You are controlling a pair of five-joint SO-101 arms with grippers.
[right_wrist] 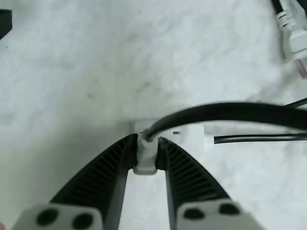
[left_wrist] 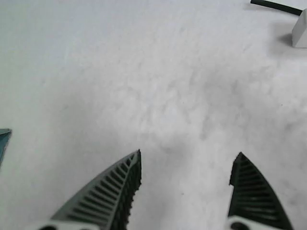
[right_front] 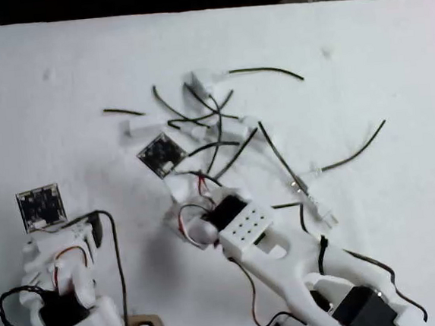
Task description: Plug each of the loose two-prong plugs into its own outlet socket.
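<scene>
White table set with a scatter of plug parts; all positions are given from the middle black square card. Progress, judged: early. One plug is in hand at a socket, no pairing can be confirmed, and the rest of the scatter is still to be matched and joined.

- **Far left of the card, nearer the arm bases:** a second black square card, and by it the left gripper. Its fingers are spread wide over bare table, holding and touching nothing. A small white block with a dark cord lies well ahead of the fingertips.
- **Beyond the card and to its right:** a tangle of loose plugs, white bodies on dark cords, lying crossed over one another. None is visibly mated.
- **Just right of the card, nearer the arm bases:** the right gripper, with its fingers pressed in on a white two-prong plug.
  - The plug's black cord arcs away to one side.
  - The plug's front end sits against a white socket block. Whether the prongs are seated cannot be told.
- **Farther right of the card, well apart:** a stray white plug on its cord, lying free on the table.
</scene>
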